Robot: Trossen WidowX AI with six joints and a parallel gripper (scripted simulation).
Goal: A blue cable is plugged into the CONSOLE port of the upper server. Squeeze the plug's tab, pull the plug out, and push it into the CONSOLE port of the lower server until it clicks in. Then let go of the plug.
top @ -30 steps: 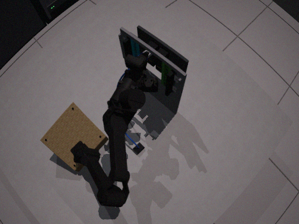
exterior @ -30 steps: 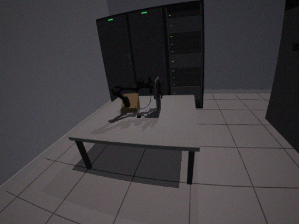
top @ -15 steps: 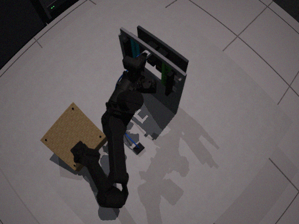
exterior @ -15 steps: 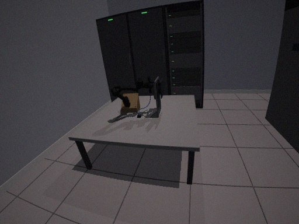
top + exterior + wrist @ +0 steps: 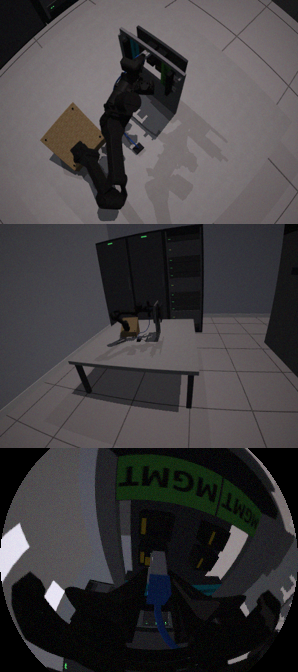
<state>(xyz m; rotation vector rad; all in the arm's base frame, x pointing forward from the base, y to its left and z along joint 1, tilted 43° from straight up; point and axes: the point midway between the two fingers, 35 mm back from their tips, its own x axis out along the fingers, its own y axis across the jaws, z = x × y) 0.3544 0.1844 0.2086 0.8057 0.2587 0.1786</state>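
With the pincer [image 5: 146, 53] [image 5: 156, 572] pinching the blue plug [image 5: 159, 589] at the ports [image 5: 156, 530] under the green label [image 5: 170, 479], keep the tab squeezed and draw it straight out, avoiding any twist.
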